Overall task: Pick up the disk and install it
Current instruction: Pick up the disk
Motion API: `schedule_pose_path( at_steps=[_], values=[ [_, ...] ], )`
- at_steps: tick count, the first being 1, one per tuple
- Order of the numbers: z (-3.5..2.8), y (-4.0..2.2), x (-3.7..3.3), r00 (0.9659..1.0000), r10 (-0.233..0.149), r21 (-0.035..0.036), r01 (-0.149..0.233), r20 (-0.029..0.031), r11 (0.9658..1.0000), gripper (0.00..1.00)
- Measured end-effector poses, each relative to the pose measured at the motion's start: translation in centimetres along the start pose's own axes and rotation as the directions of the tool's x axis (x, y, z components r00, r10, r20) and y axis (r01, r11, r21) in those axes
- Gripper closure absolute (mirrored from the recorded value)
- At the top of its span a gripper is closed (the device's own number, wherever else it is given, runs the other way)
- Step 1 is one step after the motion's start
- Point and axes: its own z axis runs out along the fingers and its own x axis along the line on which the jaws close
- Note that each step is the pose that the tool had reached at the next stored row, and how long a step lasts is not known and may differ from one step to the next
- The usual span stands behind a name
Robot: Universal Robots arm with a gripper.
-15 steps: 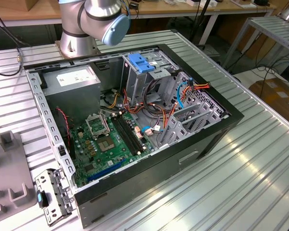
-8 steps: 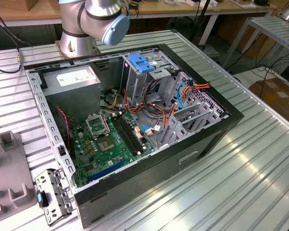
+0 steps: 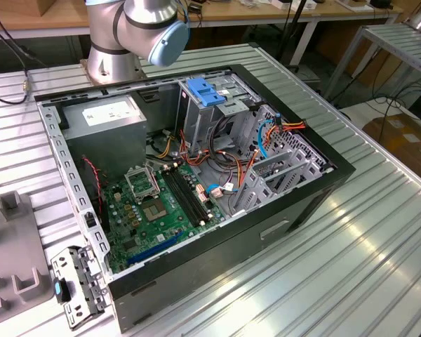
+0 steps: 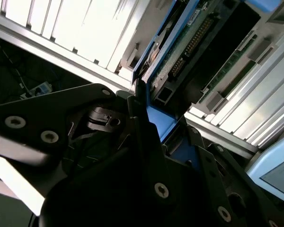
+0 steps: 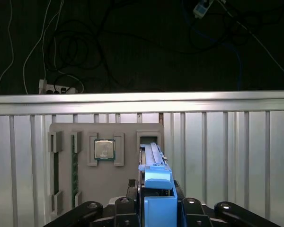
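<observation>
A: Where's the disk?

B: The disk (image 5: 154,165) stands on edge between the fingers of the hand (image 5: 157,204). It is over the grey tray (image 5: 128,156), next to the chip (image 5: 104,149) and the memory sticks (image 5: 75,165). The tray sits on the slatted tabletop (image 5: 227,156).

A: Hand state?

B: Narrow, clamped on the disk, one finger on each broad side. The disk is clear of the tray slot.

A: Second wrist view?

B: Same grip. It shows the disk's (image 4: 180,42) green circuit-board side, a connector row and the blue rail.

A: How will it handle?

B: My read is stiff, a metal slab with some weight, so no flex. The faces are smooth, so it could slip under a weak pinch. It looks shock-sensitive, and the bare board and connector pins are the fragile parts. The best hold is across the flat faces or on the blue plastic rails, away from the connector end. The rails probably give a little.

A: Where's it going?

B: Likely the open computer case (image 3: 217,270), right beside the tray in the exterior view. The metal cage with the light-blue latch (image 3: 205,93) is inside.

A: Any writing?

B: Nothing legible. The white sticker on the grey box (image 3: 105,123) has print too small to read, and so does the chip.
</observation>
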Motion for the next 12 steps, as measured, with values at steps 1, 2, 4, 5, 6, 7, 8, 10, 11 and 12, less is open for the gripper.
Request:
schedule_pose_path(
  at_steps=[1, 2, 4, 5, 6, 7, 8, 10, 11, 12],
  values=[
    [-0.14, 0.00, 0.00, 1.0000, 0.000, 0.0001, 0.000, 0.0000, 1.0000, 0.63],
    [-0.13, 0.00, 0.00, 1.0000, 0.000, 0.0003, 0.000, 0.0001, 1.0000, 0.63],
    [-0.15, 0.00, 0.00, 1.0000, 0.000, 0.0001, 0.000, -0.0003, 1.0000, 0.63],
    [-0.15, -0.01, 0.00, 1.0000, 0.000, 0.0001, 0.000, -0.0003, 1.0000, 0.63],
    [-0.15, -0.01, 0.01, 1.0000, 0.000, 0.0000, 0.000, -0.0003, 1.0000, 0.63],
    [-0.15, -0.01, 0.00, 1.0000, 0.000, 0.0001, 0.000, -0.0003, 1.0000, 0.63],
    [-0.20, -0.01, 0.01, 1.0000, 0.000, 0.0000, 0.000, -0.0004, 1.0000, 0.63],
    [-0.27, -0.01, 0.01, 1.0000, 0.000, 0.0001, 0.000, -0.0003, 1.0000, 0.63],
    [-0.30, -0.01, 0.01, 1.0000, 0.000, 0.0000, 0.000, -0.0003, 1.0000, 0.63],
    [-0.34, -0.01, 0.01, 1.0000, 0.000, 0.0001, 0.000, -0.0003, 1.0000, 0.63]
  ],
)
